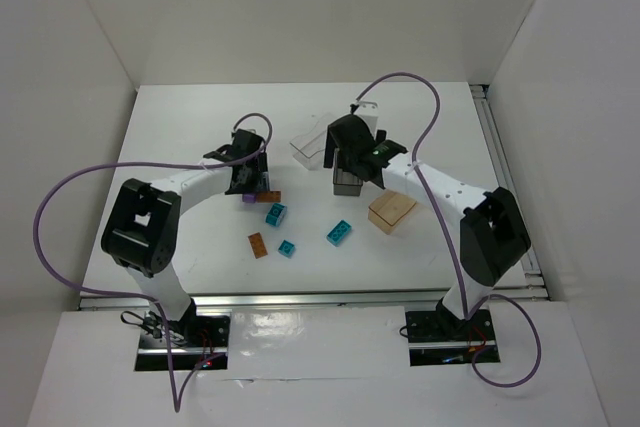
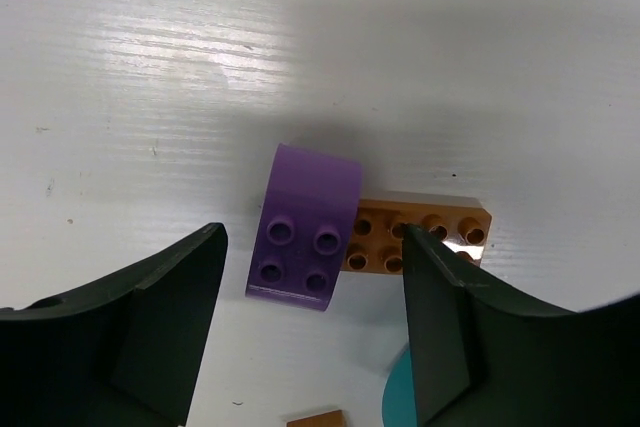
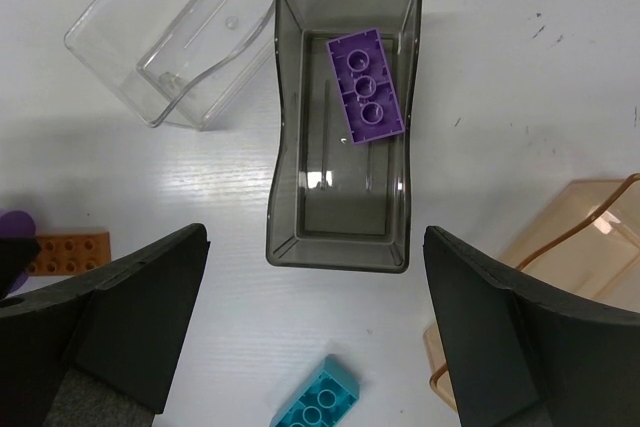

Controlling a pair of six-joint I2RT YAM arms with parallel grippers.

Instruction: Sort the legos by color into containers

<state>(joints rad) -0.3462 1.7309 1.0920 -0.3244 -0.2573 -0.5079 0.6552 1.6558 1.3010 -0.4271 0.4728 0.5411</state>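
A purple lego (image 2: 305,237) lies on the table with an orange-brown lego (image 2: 420,237) touching its right side. My left gripper (image 2: 315,247) is open and straddles the purple one, with a gap on each side; its right finger overlaps the orange one in view. From above, that gripper (image 1: 248,182) sits over the purple lego (image 1: 248,199). My right gripper (image 3: 315,247) hangs open and empty over the dark grey container (image 3: 340,247), which holds one purple lego (image 3: 367,85). The clear container (image 3: 170,37) and tan container (image 3: 560,247) show no legos.
Teal legos (image 1: 276,213) (image 1: 287,248) (image 1: 339,233) and an orange-brown one (image 1: 258,245) lie loose between the arms. The clear container (image 1: 313,145) touches the dark one's far left corner. The tan container (image 1: 391,212) stands right of centre.
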